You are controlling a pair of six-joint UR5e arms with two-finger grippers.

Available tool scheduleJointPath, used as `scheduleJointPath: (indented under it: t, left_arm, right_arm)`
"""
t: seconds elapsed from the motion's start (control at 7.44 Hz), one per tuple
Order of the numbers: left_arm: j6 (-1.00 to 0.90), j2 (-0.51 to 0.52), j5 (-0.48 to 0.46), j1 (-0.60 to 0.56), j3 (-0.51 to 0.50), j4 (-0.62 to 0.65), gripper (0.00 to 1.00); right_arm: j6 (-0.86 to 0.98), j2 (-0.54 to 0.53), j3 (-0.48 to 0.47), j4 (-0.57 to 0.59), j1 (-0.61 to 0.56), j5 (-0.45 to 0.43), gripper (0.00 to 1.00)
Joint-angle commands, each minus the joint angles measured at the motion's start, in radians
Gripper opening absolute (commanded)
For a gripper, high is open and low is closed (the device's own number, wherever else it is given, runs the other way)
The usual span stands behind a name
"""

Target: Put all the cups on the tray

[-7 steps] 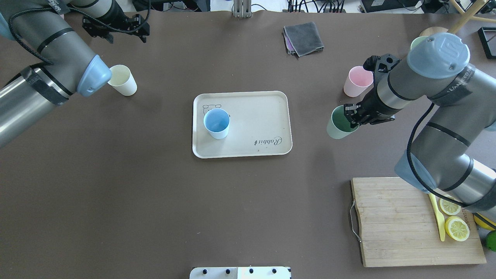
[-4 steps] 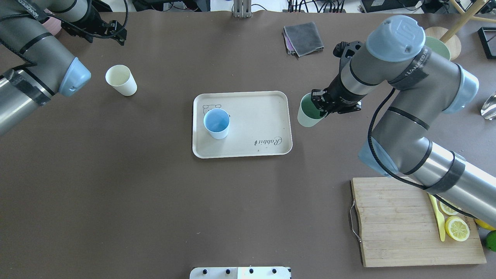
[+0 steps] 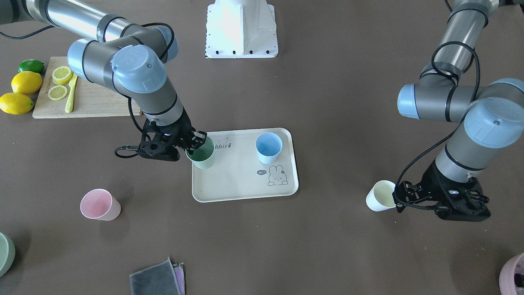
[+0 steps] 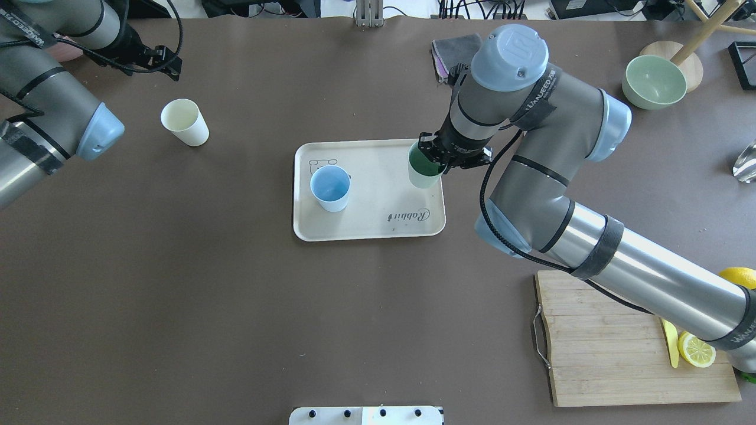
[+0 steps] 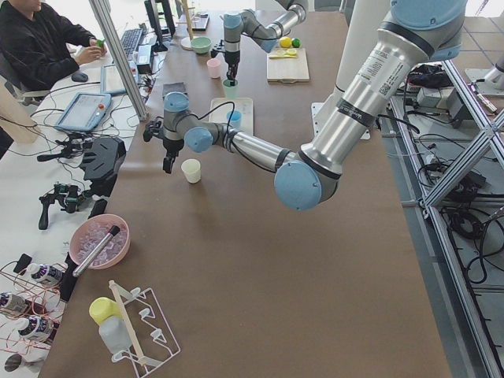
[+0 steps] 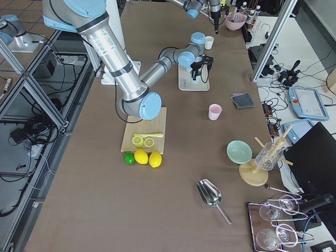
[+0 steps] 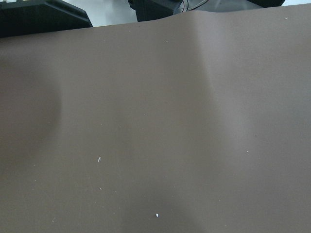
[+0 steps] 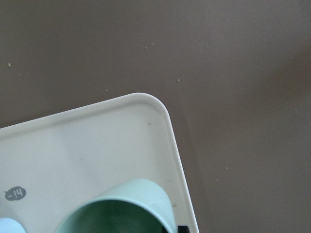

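Observation:
My right gripper is shut on the rim of the sage green cup, holding it upright over the tray's far right corner; the right wrist view shows the cup just inside that corner. The light blue cup stands on the tray's left part. The cream-yellow cup stands on the table at far left. My left gripper is open and empty, just beside it on the far side. The pink cup stands on the table right of the tray, hidden behind my right arm in the overhead view.
A bamboo cutting board with lemon slices and a yellow knife lies at near right. A green bowl sits at far right. A grey cloth lies at the far edge. A mauve pot stands at far left.
My right arm has carried the green cup leftward from beside the pink cup to over the tray's far right corner. My left arm has drawn back toward the far left.

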State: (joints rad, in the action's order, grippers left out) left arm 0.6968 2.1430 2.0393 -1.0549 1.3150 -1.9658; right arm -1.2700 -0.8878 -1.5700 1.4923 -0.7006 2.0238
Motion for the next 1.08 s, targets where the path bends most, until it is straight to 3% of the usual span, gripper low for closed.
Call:
scheduleJointPath:
  t: [0.0,0.13,0.27,0.4,0.54,0.81,0.94]
  left_arm:
    - [-0.006,-0.005,0.01,0.007,-0.013,-0.005,0.97]
    - [0.003,-0.006,0.01,0.022,-0.01,-0.018,0.97]
    - [0.013,-0.009,0.009,0.05,-0.013,-0.033,0.97]
    - [0.027,-0.009,0.01,0.058,-0.011,-0.036,0.97]
    - [0.029,-0.031,0.01,0.067,0.003,-0.044,0.97]
    - [0.027,-0.073,0.022,0.072,0.015,-0.106,0.97]
    - [0.026,-0.075,0.027,0.072,0.015,-0.107,0.97]
  right_arm:
    - [-0.002,0.02,0.01,-0.001,0.058,-0.033,0.0]
    - [-0.002,0.02,0.011,-0.009,0.072,-0.033,0.0]
    - [-0.003,0.018,0.03,-0.029,0.072,-0.033,0.17]
    - [-0.003,0.018,0.036,-0.033,0.072,-0.033,0.79]
    - [-0.018,0.018,0.01,-0.044,0.053,-0.022,1.0]
    - [-0.019,-0.006,-0.064,-0.018,-0.061,0.123,1.0]
    - [-0.006,-0.006,-0.079,0.011,-0.077,0.125,1.0]
